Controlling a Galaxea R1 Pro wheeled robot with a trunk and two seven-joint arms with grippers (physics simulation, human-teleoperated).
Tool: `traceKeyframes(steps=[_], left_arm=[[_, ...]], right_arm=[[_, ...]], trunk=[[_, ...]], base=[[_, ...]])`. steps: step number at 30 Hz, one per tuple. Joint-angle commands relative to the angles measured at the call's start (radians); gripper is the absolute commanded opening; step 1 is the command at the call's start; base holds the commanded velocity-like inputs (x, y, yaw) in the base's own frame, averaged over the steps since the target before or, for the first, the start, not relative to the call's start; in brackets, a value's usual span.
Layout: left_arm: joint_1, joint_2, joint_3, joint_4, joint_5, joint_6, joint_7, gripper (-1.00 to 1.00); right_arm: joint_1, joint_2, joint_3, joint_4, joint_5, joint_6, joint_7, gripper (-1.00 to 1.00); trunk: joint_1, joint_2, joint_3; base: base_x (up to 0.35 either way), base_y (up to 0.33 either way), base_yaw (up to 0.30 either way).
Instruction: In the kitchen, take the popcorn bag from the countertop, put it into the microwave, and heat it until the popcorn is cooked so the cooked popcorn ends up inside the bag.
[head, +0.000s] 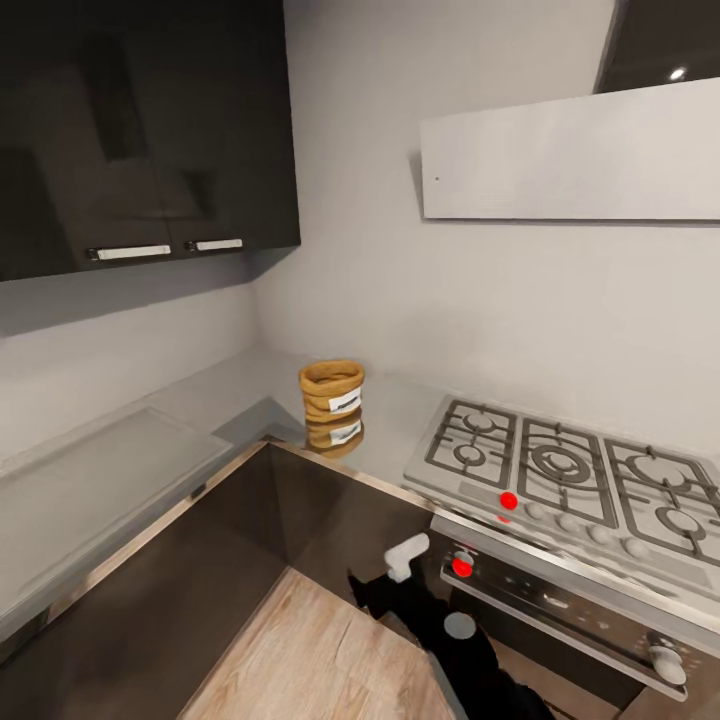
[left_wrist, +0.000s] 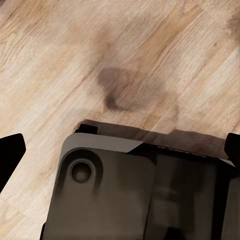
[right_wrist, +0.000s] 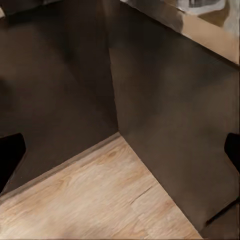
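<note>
— Head view: looking down into a kitchen corner. Sitting on the countertop (head: 200, 400), close to the inner corner and near its front edge, the popcorn bag (head: 332, 391), upright, rolled rim up, white label facing the room, reflecting in the grey slab just beneath.

— And beside it?

— Lying off toward the right, well apart from the bag, a steel gas hob (head: 575, 475) with grates and red-marked knobs; below that, a dark built-in oven (head: 580, 620). Hanging above the corner, dark wall cabinets (head: 140, 130) with pale handles; over the hob, a white hood panel (head: 570, 150).

— The grippers, then: spread or pressed together?

— Left wrist view: showing the left gripper (left_wrist: 120, 152) with two dark fingertips (left_wrist: 11, 152) at opposite edges of the picture, spread wide, pinching nothing, hanging over the wooden floor (left_wrist: 75, 60) and a dark part of the robot's base (left_wrist: 135, 195).

— And the right?

— Right wrist view: showing the right gripper (right_wrist: 120, 152) with fingertips (right_wrist: 10, 152) likewise far apart, gripping nothing, touching nothing, facing the dark brown cabinet fronts (right_wrist: 165, 115) where the two runs meet above the floor boards. Both well away from the bag.
</note>
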Motion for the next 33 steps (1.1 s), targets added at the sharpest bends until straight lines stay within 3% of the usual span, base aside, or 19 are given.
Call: traceKeyframes(steps=[1,4,7,9,11,14,17,20,23,27,33], left_arm=[[-0.001,0.000,0.003,0.001,0.000,-0.003,0.000,1.00],[-0.001,0.000,0.003,0.001,0.000,-0.003,0.000,1.00],[-0.001,0.000,0.003,0.001,0.000,-0.003,-0.001,1.00],[-0.001,0.000,0.002,0.001,0.000,-0.003,-0.001,1.00],[-0.001,0.000,0.001,0.001,0.000,-0.003,-0.001,1.00],[-0.001,0.000,0.001,0.001,0.000,-0.004,-0.001,1.00],[-0.001,0.000,0.001,0.001,0.000,-0.003,-0.001,1.00],[-0.001,0.000,0.001,0.001,0.000,-0.003,-0.001,1.00],[-0.001,0.000,0.002,0.001,0.000,-0.003,-0.001,1.00],[-0.001,0.000,0.001,0.001,0.000,-0.003,-0.001,1.00],[-0.001,0.000,0.001,0.001,-0.001,-0.003,-0.001,1.00]], right_arm=[[-0.011,0.005,-0.004,-0.127,0.002,0.115,0.002,1.00],[-0.107,0.012,-0.003,-0.277,0.002,0.302,-0.001,1.00],[-0.338,0.049,-0.009,-0.293,0.000,0.494,-0.005,1.00],[-0.445,0.061,-0.013,-0.267,-0.001,0.558,-0.011,1.00],[-0.578,0.070,-0.022,-0.208,-0.005,0.617,-0.039,1.00],[-0.742,0.097,-0.056,-0.038,-0.010,0.644,-0.063,1.00],[-0.851,0.101,-0.112,0.167,-0.030,0.650,-0.066,1.00],[-0.938,0.101,-0.173,0.412,-0.100,0.651,-0.067,1.00],[-1.044,0.101,-0.257,0.626,-0.132,0.664,-0.069,1.00],[-1.110,0.101,-0.291,0.683,-0.139,0.746,-0.073,1.00],[-1.163,0.101,-0.296,0.677,-0.142,0.746,-0.072,1.00]], trunk=[[0.001,-0.002,-0.002],[0.001,-0.002,-0.002],[0.001,-0.002,-0.002],[0.001,-0.002,-0.002],[0.001,-0.002,-0.002],[0.001,-0.002,-0.002],[0.001,-0.002,-0.002],[0.001,-0.002,-0.002],[0.001,-0.002,-0.002],[0.001,-0.002,-0.002],[0.001,-0.002,-0.002]], base=[[0.000,0.000,0.000],[0.000,0.000,0.000],[0.000,0.000,0.000],[0.000,0.000,0.000],[0.000,0.000,0.000],[0.000,0.000,0.000],[0.000,0.000,0.000],[0.009,0.000,0.000],[0.177,0.000,0.000],[0.314,0.000,0.000],[0.194,0.000,0.000]])
